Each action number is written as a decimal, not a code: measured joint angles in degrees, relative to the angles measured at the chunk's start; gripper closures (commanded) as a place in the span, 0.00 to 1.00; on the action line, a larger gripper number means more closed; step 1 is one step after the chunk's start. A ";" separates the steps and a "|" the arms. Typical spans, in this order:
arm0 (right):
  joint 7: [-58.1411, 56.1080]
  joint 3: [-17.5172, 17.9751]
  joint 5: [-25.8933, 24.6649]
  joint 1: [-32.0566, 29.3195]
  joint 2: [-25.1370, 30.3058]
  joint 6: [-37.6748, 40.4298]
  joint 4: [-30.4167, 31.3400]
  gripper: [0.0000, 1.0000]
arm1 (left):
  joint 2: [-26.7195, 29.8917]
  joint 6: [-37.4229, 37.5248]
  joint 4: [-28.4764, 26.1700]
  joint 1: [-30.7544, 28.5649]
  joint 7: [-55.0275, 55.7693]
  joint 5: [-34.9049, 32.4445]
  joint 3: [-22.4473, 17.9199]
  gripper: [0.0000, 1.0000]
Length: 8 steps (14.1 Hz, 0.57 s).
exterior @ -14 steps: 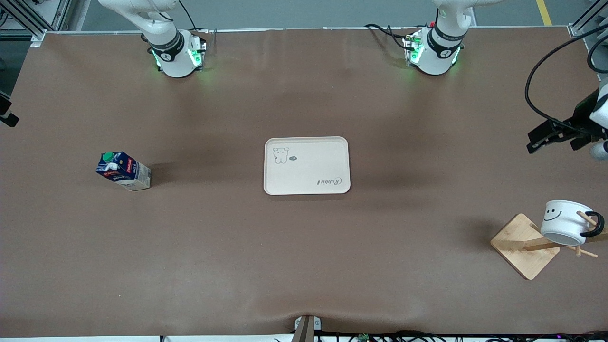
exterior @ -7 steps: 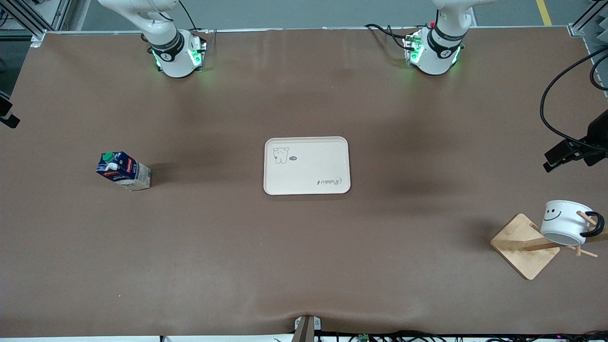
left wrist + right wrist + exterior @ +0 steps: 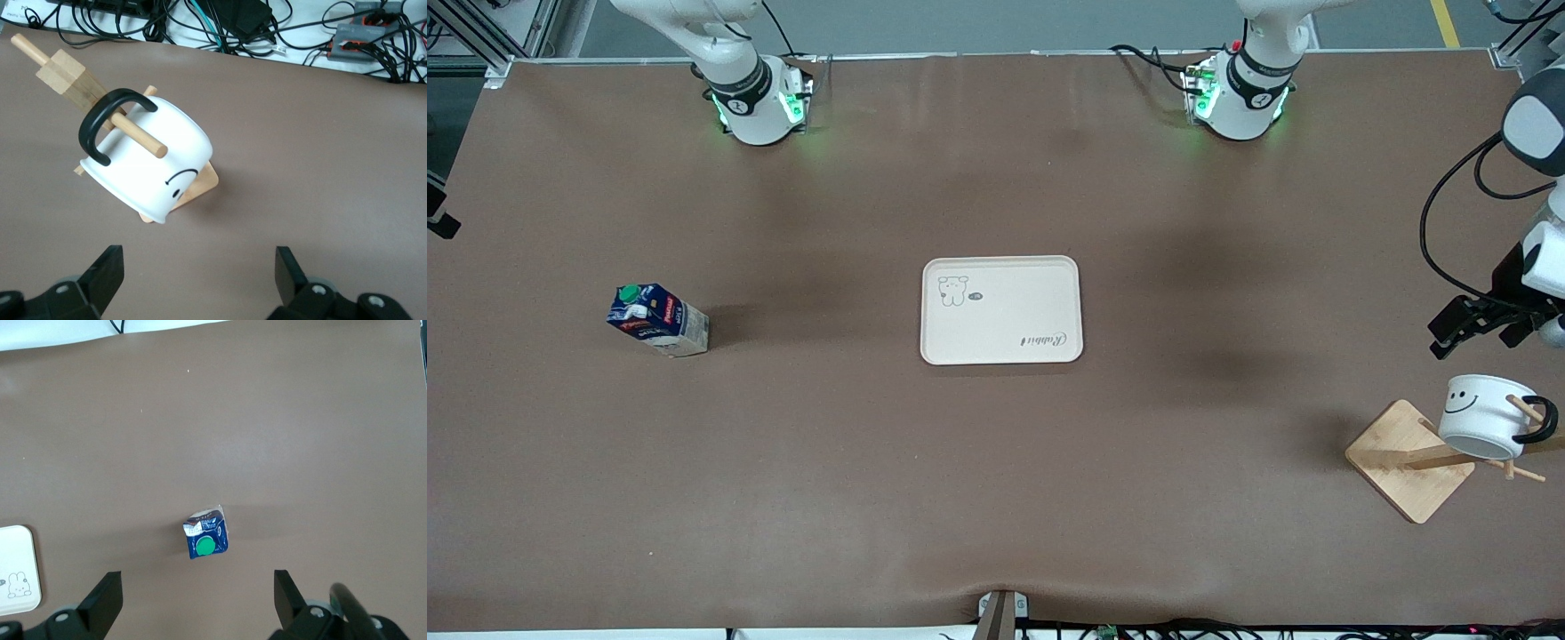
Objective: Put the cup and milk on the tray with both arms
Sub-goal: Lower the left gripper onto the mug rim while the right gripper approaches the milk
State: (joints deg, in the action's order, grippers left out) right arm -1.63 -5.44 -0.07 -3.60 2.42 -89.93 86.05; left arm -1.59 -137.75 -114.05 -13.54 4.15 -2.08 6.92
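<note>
At the table's (image 3: 996,498) middle: tray (image 3: 1001,309), cream, rectangular, lying flat with nothing on it; a small animal drawing in one corner, script lettering near the corner diagonal to it.

Toward the right arm's end of the table, well apart from the tray: milk (image 3: 658,319), dark-blue carton with green round cap, standing upright on the brown surface. Also seen from straight above in the right wrist view (image 3: 206,534), cap uppermost.

Near the table's corner at the left arm's end, on the edge nearest the front camera: wooden stand (image 3: 1409,460), square base with pegs. Cup (image 3: 1483,416), white with black smiley face, hangs tilted on a peg by its black loop handle (image 3: 107,125).

Left gripper (image 3: 1480,327): in the air over the table just beside the cup and stand, fingers (image 3: 107,270) spread apart, holding nothing.

Right gripper (image 3: 193,600): high over the milk, fingers (image 3: 105,595) spread apart, holding nothing; out of the front view but for a black fingertip at its left edge.
</note>
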 measured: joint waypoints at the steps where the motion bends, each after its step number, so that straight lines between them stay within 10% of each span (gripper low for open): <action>1: 0.00 0.10 0.00 0.01 0.05 1.22 -0.21 0.00 | -0.21 -1.93 -1.09 -0.29 -0.20 0.00 0.00 0.00; 8: 0.00 0.25 0.01 0.00 0.17 7.02 -2.22 0.00 | -4.26 -8.40 -2.32 -2.16 -6.48 0.00 0.01 0.00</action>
State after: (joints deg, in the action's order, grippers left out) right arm -1.63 -5.19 -0.06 -3.61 2.59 -82.91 83.83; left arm -5.86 -146.15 -116.37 -15.70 -2.34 -2.09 6.93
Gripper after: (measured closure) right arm 0.000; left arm 0.000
